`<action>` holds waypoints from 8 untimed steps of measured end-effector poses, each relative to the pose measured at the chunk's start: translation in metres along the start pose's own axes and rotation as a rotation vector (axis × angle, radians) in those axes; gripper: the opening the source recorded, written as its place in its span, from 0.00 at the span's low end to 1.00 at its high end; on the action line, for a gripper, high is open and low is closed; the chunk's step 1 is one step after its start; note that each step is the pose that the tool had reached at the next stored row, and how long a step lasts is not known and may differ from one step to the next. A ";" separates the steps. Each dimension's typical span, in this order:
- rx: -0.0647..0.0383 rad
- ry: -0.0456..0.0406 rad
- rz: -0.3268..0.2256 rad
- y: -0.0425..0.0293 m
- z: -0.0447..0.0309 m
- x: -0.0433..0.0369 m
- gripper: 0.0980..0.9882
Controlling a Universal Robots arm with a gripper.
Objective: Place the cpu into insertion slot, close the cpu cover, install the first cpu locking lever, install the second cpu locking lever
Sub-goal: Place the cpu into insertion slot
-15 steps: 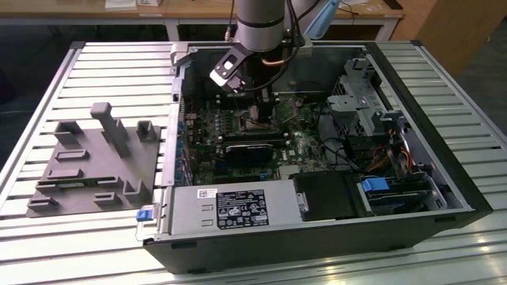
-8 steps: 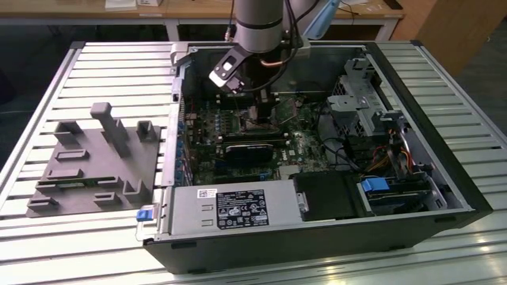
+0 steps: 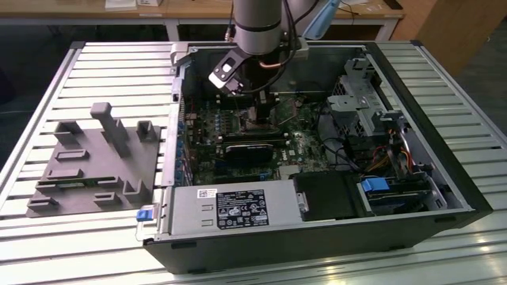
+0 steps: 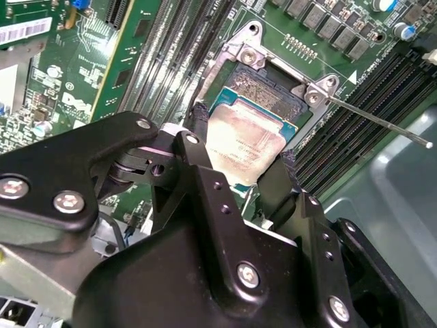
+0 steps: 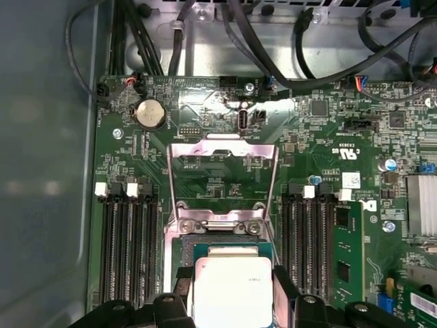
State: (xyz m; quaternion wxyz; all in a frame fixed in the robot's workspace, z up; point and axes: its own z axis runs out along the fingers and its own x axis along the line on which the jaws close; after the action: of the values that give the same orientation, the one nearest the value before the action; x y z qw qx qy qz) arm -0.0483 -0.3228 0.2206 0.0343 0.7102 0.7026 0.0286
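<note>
Exterior view, arm: The grey arm (image 3: 257, 24) reaches down from above into the open computer case (image 3: 443, 178).
Exterior view, gripper: The gripper (image 3: 263, 116) hangs low over the green board (image 3: 237, 127), near the middle of the case.
Exterior view, table: The case lies on a silver table made of long metal slats (image 3: 111, 65). A grey plastic tray (image 3: 95, 166) with pegs lies just beside the case, at the exterior view's left.
Exterior view, room: Wooden desks (image 3: 198, 12) stand behind the table.
Second wrist view, gripper: The two black fingers (image 4: 198, 119) press on two sides of the cpu (image 4: 249, 133). The gripper (image 4: 242, 143) has it in a firm pinch.
Second wrist view, insertion slot: The cpu is right over the insertion slot (image 4: 266, 85), and the slot's dark middle peeks out past the chip. It is not clear if the chip sits all the way down.
Second wrist view, lever: A thin metal lever (image 4: 382, 123) sticks out from a corner of the slot.
First wrist view, cpu cover: The cpu cover (image 5: 222, 147) is flipped back and open. The board shows through its hole.
First wrist view, cpu: The chip sits between the fingers, just beside the cover's hinge.
First wrist view, board: Long black memory slots (image 5: 130, 239) run on both sides of the slot. Black cables (image 5: 273, 58) cross above the board.
</note>
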 end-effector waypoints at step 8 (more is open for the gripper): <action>0.000 -0.0002 0.000 -0.0018 0.0067 0.0029 0.50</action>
State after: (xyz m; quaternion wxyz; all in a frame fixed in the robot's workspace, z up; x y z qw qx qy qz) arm -0.0495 -0.3200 0.2137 0.0344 0.7102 0.7025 0.0285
